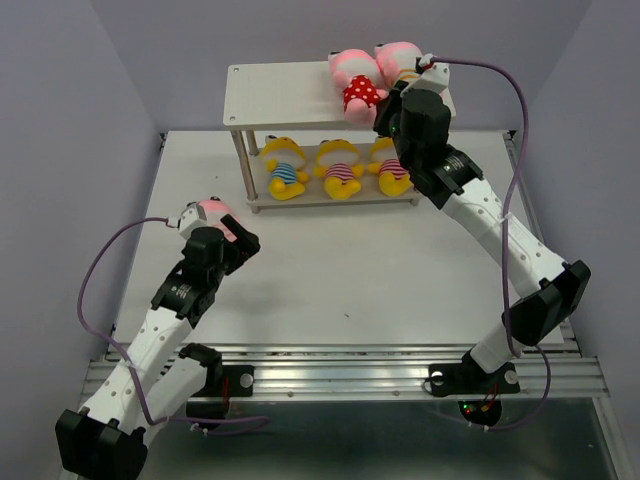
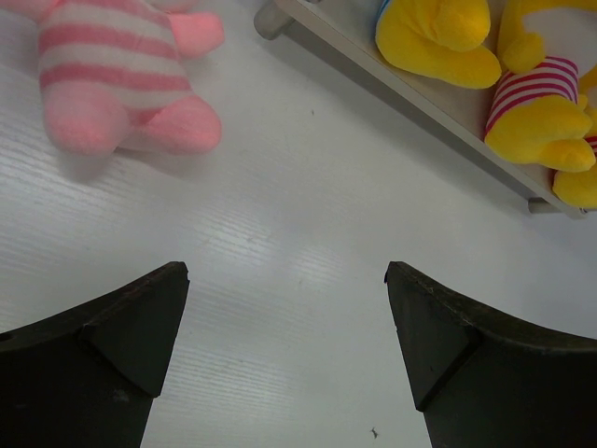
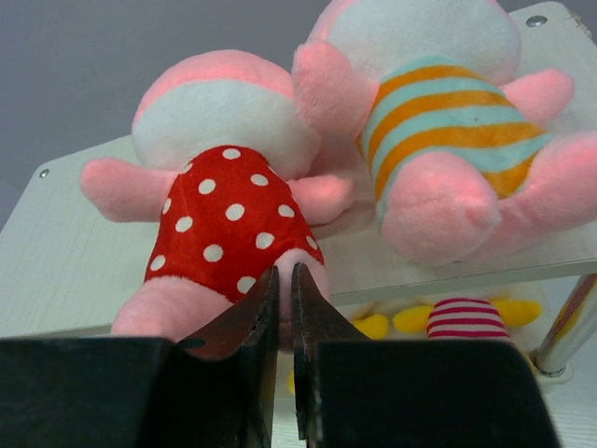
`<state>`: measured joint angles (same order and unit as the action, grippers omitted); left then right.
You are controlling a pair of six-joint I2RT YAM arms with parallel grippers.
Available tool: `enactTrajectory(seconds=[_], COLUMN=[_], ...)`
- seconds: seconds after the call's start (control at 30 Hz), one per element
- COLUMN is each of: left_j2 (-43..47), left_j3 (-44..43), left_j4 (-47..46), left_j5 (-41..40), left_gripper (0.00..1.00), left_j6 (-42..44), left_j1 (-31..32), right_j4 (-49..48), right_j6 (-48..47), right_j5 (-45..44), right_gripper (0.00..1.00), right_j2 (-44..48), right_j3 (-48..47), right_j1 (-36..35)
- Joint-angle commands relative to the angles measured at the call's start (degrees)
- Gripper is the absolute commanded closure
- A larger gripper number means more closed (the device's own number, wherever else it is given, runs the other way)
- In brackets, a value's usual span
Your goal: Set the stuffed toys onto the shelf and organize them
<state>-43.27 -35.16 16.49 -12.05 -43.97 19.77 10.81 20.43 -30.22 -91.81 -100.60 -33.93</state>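
The shelf [image 1: 280,95] stands at the back of the table. Three yellow stuffed toys [image 1: 340,168] lie in a row on its lower board. On the top board's right end lie a pink toy in a red polka-dot outfit [image 1: 358,85] and a pink toy in orange and teal stripes [image 1: 398,58]. My right gripper [image 3: 284,275] is shut on the polka-dot toy's [image 3: 229,215] foot at the board's front edge. A pink striped toy [image 1: 213,212] lies on the table at the left. My left gripper [image 2: 287,280] is open and empty, just right of that toy [image 2: 112,75].
The shelf's lower board [image 2: 448,107] with yellow toys [image 2: 438,42] lies ahead and right of my left gripper. The shelf's top board [image 3: 56,271] is bare on its left half. Purple walls enclose the white table [image 1: 330,290].
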Motion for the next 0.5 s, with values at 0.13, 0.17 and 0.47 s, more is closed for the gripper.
enactTrajectory(seconds=[0.13,0.17,0.47], left_j2=[0.4,0.4,0.5], left_j3=[-0.4,-0.4,-0.3], left_j4=[-1.8,-1.8,-1.9], left_j5=[-0.9,-0.9,-0.7], left_gripper=[0.01,0.01,0.01], left_j6=[0.9,0.9,0.9], left_j1=[-0.1,-0.1,-0.1], right_j4=[-4.7,-4.7,-5.0], right_j6=[0.4,0.8,3.0], right_j5=[0.3,1.2,3.8], right_gripper=[0.99,0.99,0.99], right_j2=[2.4,2.5,1.6], right_j3=[0.7,0.7,1.1], right_j1=[-0.8,-0.8,-0.8])
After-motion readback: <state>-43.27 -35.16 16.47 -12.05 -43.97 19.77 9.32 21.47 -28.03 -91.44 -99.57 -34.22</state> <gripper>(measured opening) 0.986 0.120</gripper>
